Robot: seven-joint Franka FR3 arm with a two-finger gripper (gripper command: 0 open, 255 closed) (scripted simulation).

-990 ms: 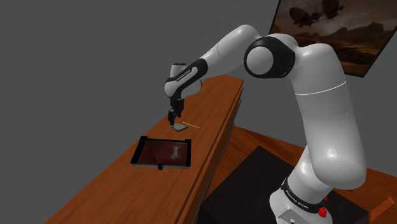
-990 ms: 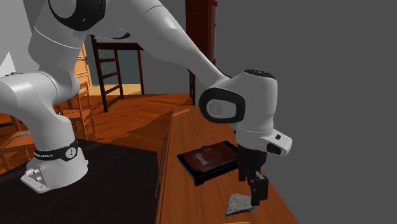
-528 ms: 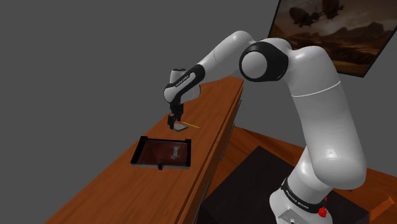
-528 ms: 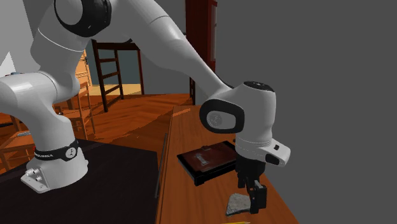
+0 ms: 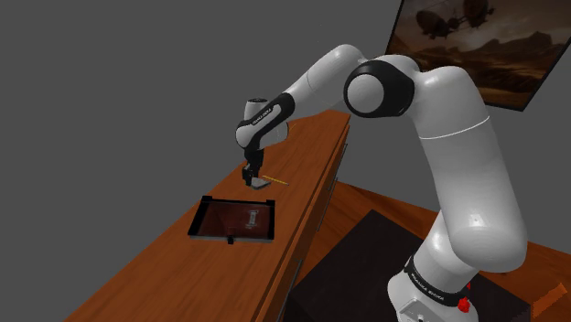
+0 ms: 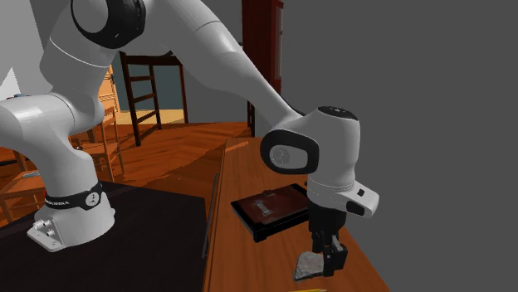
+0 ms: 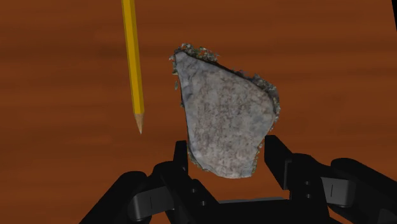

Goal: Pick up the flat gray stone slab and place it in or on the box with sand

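The flat grey stone slab (image 7: pixel 222 121) lies on the wooden tabletop, seen also in the shoulder view (image 5: pixel 262 183) and the second exterior view (image 6: pixel 307 265). My black gripper (image 7: pixel 226 153) points straight down over it, and its two fingers (image 7: pixel 182 156) press against the opposite edges of the slab's narrow end. The slab still rests on the wood. The box with sand (image 5: pixel 197 221) is a shallow black-rimmed tray with a reddish-brown floor, a short way from the gripper (image 5: pixel 252 176) toward the shoulder view's lower left. In the second exterior view the tray (image 6: pixel 253 226) lies behind the gripper (image 6: pixel 328 261).
A yellow pencil (image 7: pixel 132 57) lies on the wood beside the slab, apart from it, its tip level with the slab's middle. The long wooden table (image 5: pixel 137 274) has its edge close to the slab on the shoulder view's right. The dark stand (image 5: pixel 366 256) sits below.
The gripper came down onto the slab, then its fingers drew in from wide apart to meet the slab's edges. The slab and tray have not moved.
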